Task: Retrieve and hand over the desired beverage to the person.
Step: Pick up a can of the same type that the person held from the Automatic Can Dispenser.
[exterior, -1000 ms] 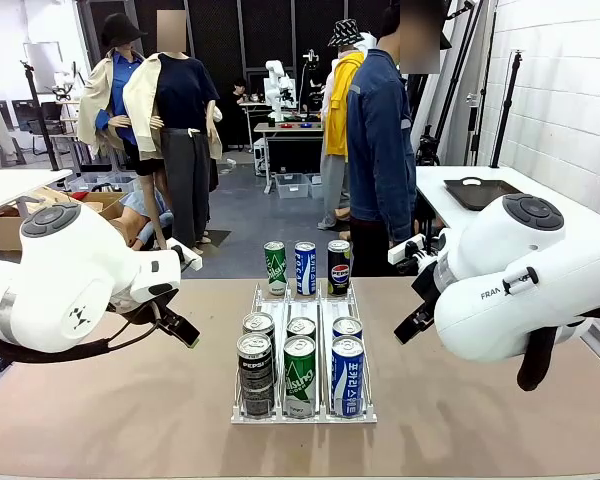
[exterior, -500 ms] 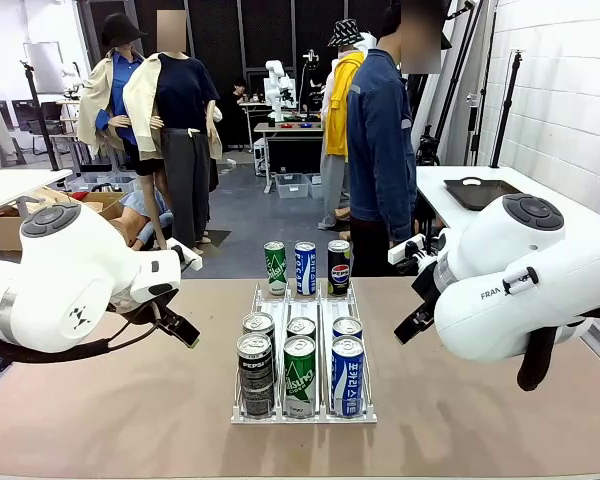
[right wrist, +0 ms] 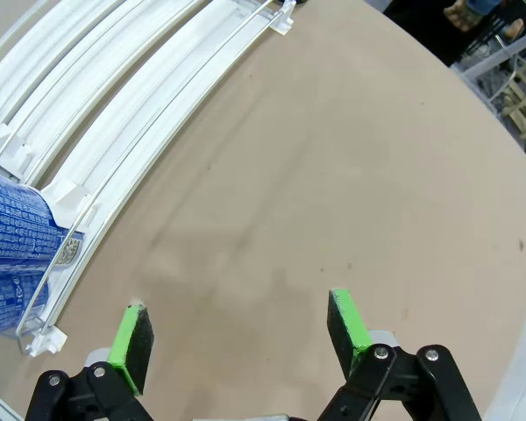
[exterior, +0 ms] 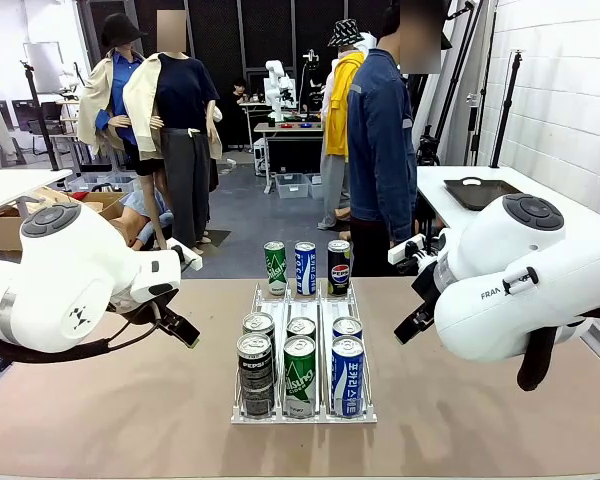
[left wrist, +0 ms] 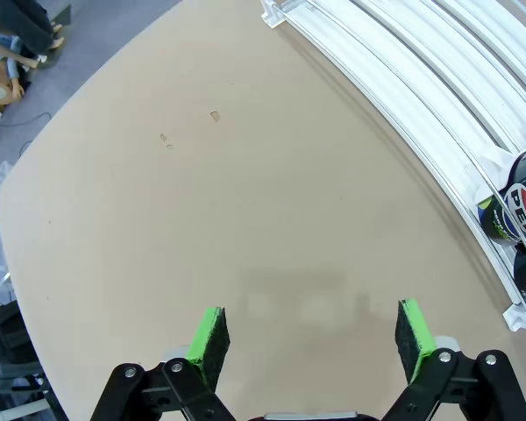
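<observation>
- Person (exterior: 380,150): dark blue denim jacket, dark trousers; stands at 1 o'clock, beyond the far edge of the desk (exterior: 130,420).
- Left gripper (left wrist: 309,316): jaws spread, holding nothing.
- Right gripper (right wrist: 237,307): jaws spread, holding nothing.

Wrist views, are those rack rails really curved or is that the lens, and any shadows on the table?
Left wrist view: the lens bows the rails of the white rack, and a faint soft shadow lies on the table. Right wrist view: same bowing, with a dim diagonal shadow band. Front view: the rack looks straight-sided and sharp.
</observation>
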Robot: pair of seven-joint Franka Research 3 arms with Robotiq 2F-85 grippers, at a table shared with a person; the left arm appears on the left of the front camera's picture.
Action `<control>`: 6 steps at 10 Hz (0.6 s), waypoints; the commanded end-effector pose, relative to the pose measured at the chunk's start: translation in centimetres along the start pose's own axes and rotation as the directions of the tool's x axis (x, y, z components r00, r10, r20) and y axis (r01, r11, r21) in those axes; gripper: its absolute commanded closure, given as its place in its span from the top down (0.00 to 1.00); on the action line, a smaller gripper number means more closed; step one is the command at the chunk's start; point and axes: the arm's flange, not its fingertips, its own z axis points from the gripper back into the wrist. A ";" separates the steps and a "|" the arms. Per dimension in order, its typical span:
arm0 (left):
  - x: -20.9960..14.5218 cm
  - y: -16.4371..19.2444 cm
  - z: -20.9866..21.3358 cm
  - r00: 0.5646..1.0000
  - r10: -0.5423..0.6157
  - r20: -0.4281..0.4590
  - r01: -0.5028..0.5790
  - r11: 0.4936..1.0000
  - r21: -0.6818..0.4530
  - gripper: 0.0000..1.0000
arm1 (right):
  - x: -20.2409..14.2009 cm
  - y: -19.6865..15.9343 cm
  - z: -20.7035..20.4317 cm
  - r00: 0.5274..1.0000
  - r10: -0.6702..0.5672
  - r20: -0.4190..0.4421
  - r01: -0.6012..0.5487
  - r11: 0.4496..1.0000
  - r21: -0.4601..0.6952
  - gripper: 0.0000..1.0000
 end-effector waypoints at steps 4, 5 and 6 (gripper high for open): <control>1.7 2.9 4.5 0.999 0.024 0.024 -0.023 0.998 -0.055 1.00 | 1.2 -1.4 3.2 1.000 -0.005 -0.011 0.006 0.999 0.047 1.00; 2.3 4.9 6.1 0.999 0.039 -0.009 -0.040 0.995 -0.096 1.00 | 1.8 -2.4 4.6 0.999 0.017 -0.034 -0.014 0.998 0.061 1.00; 2.9 7.1 7.8 0.998 0.052 -0.033 -0.057 0.983 -0.174 1.00 | 2.5 -3.8 6.2 0.998 0.022 -0.052 -0.017 0.994 0.105 1.00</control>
